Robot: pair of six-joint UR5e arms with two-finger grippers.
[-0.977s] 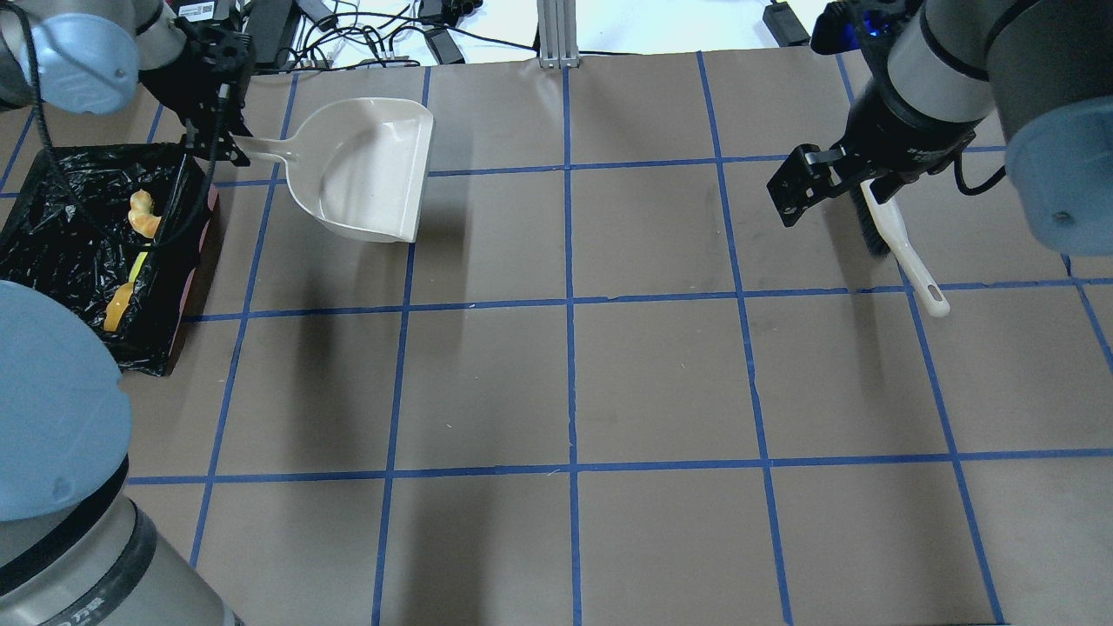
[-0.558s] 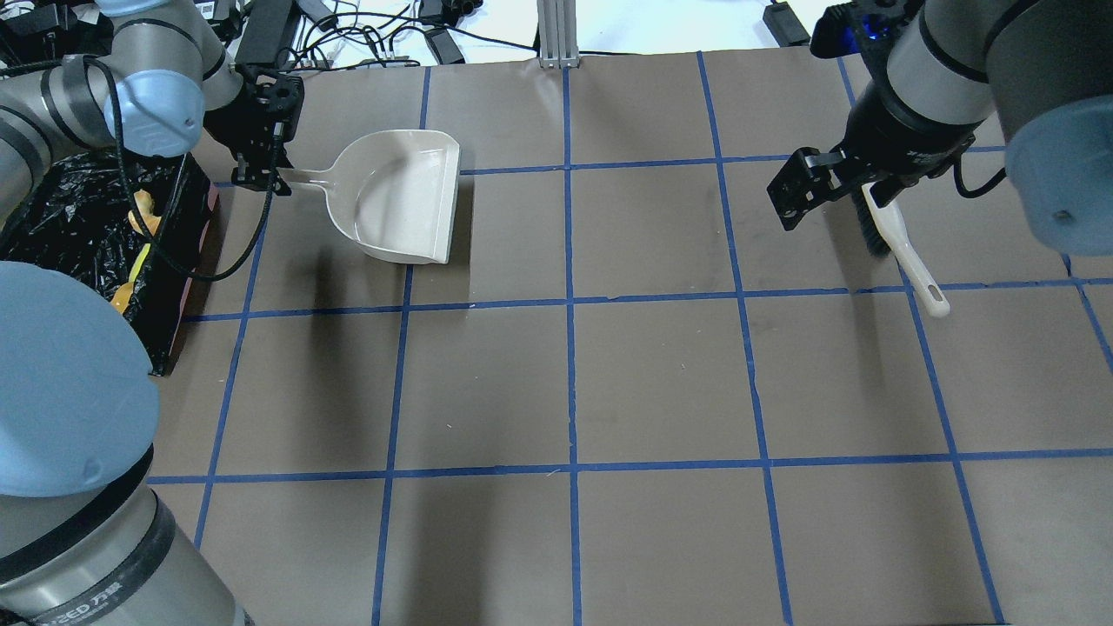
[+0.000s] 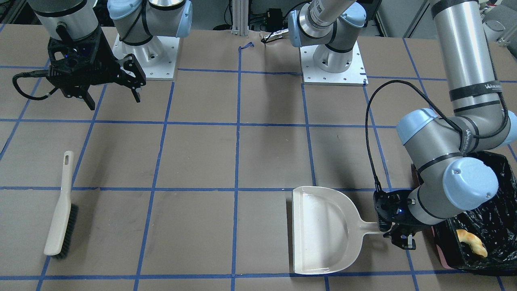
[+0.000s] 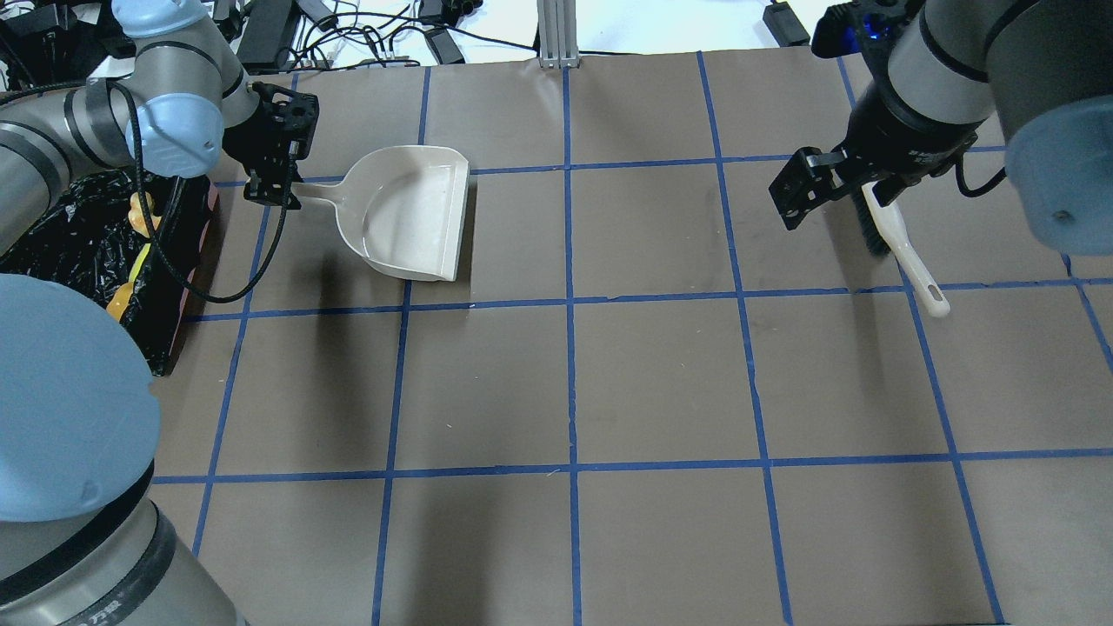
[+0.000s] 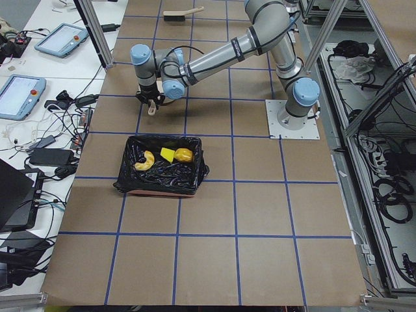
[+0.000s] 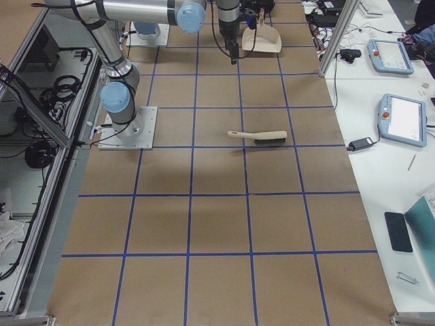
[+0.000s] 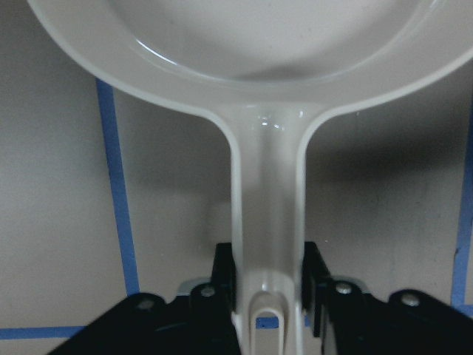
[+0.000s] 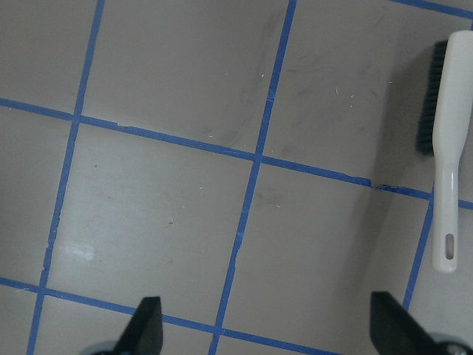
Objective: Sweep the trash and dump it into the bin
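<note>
The beige plastic dustpan (image 4: 409,213) is being clamped at its handle by the left fingers (image 7: 224,275), its long axis running sideways; the right fingers (image 8: 148,325) are being held spread.

My overhead camera sits behind the robot, looking forward and down; my front camera faces it across the bench (image 3: 202,161). Both share the dustpan (image 4: 413,217) and brush (image 4: 909,256). End cameras look along the bench from far off, the left one over the bin (image 5: 159,184). Wrist cameras look down closely: left at the dustpan handle (image 7: 266,222), right at the brush.
</note>
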